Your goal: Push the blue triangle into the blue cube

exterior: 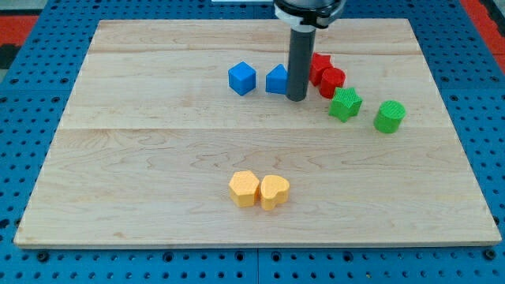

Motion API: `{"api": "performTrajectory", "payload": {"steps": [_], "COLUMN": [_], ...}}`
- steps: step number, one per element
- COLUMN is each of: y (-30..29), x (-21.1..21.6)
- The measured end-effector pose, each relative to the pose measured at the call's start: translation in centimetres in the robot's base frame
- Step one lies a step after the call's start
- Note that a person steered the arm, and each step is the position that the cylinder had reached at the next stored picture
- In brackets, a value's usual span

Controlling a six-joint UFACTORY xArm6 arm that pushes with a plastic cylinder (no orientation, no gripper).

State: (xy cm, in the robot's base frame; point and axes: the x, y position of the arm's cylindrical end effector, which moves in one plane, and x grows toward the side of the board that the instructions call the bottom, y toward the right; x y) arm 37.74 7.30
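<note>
**Blue triangle close to the blue cube, gap not yet closed**

The blue cube (242,78) serves as the landmark here; it sits on the wooden board (158,158) toward the view's top, a little left of centre.

Just to the cube's right, with a narrow strip of bare wood between them, lies the blue triangle (276,80). The two do not touch, so I judge the task unfinished: the triangle has only a short way left to travel toward the view's left.

Immediately right of the triangle, further from the cube, stands my tip (297,98). The rod covers the triangle's right edge, so it looks to be touching or just beside that side, though contact cannot be confirmed. There is no pincer on this arm, only the rod, so nothing can be clenched or released.

Further right of the cube, beyond the rod, are two red blocks: one (319,65) partly hidden, its shape unclear, and a red rounded block (332,81) touching it. Right again and slightly lower sit a green star-like block (345,104) and a green cylinder (389,116).

Well below the cube, toward the view's bottom, a yellow hexagonal block (244,188) and a yellow heart-like block (274,192) rest side by side, touching.

A push toward the view's left should bring triangle and cube together.
</note>
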Motion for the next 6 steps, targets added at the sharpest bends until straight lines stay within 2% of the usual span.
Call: {"api": "performTrajectory", "payload": {"steps": [2,4,6], "y": [1.0,-5.1,-5.5], "x": [-3.9,-2.6,-2.8]}}
